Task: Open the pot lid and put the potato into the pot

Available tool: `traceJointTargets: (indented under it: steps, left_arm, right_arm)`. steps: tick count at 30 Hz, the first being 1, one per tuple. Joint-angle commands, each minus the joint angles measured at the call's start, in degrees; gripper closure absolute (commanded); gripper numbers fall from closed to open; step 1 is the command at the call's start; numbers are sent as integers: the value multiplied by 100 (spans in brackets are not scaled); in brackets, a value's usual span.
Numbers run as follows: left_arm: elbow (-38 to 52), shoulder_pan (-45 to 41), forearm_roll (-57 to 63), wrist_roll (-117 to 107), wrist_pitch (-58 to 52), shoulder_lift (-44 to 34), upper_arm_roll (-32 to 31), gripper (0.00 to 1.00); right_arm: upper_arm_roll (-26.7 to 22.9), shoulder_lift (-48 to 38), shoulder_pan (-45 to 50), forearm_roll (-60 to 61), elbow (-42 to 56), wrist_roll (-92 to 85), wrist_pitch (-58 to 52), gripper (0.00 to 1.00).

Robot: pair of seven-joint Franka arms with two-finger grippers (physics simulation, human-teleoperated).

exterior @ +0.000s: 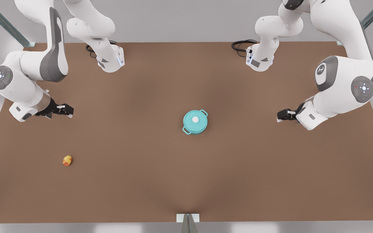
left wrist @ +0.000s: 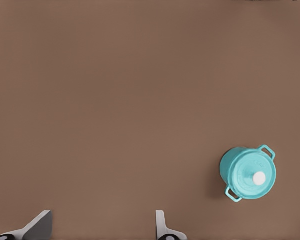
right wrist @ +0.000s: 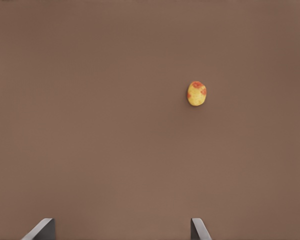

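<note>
From the front, the smooth teal pot (exterior: 195,123) sits mid-table, its flat pot lid (exterior: 195,120) on. The lumpy yellow potato (exterior: 67,160) lies near the front view's left, below my right gripper (exterior: 66,110); my left gripper (exterior: 282,115) hovers at the front view's right.

Left wrist: my fingers (left wrist: 39,226) spread wide, pot beyond them.

Right wrist: fingers (right wrist: 42,229) spread, potato beyond them.

Glossy white arms, grey joint caps, black cables.
</note>
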Motion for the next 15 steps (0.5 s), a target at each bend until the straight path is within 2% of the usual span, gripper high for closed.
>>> traceJointTargets:
  steps: [1, 4, 7, 9, 13, 15]
  left_arm:
    - [14, -10, 6, -155, -4, 1, -14, 0]
    - [-21, -185, -3, -445, -57, 18, -119, 0]
    - [163, -1520, 392, -1754, 162, 325, -365, 0]
    - [849, -2417, 762, -2466, 444, 1099, -383, 0]
    - [928, -3815, 1087, -5190, 1077, 1794, -374, 0]
    - [910, -4035, 1113, -6281, 1288, 2066, -374, 0]
  right_arm:
    - [35, -5, -190, -7, 2, -311, 370, 0]
    - [26, 39, -226, 2, 2, -215, 344, 0]
    - [-27, 215, -322, 63, -68, 234, 370, 0]
    - [-27, 417, -322, 63, -112, 278, 545, 0]
    - [-9, 435, -445, 11, -1290, 260, 1926, 0]
    - [-18, 654, -542, 72, -1536, 594, 2400, 0]
